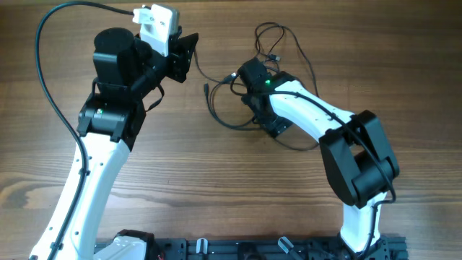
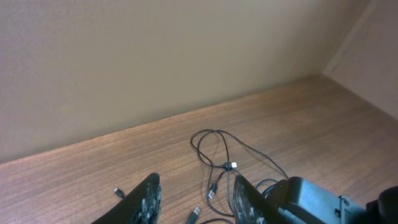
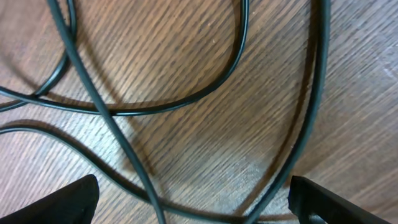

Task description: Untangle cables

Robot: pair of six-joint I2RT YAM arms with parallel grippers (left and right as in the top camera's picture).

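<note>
Right claw (image 3: 193, 205) sits spread wide, low over the brown wooden counter (image 1: 216, 180), so the thin black cables (image 3: 96, 90) loop right between its fingers, ready to pinch I'd guess, while the left claw (image 2: 196, 199) hangs half-open beside them, gripping nothing visible.

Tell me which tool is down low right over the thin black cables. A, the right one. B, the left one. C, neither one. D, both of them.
A: the right tool hangs open just above the cables, whose loops fill its wrist view, while the left tool is raised off to the side, looking across the table.
</note>
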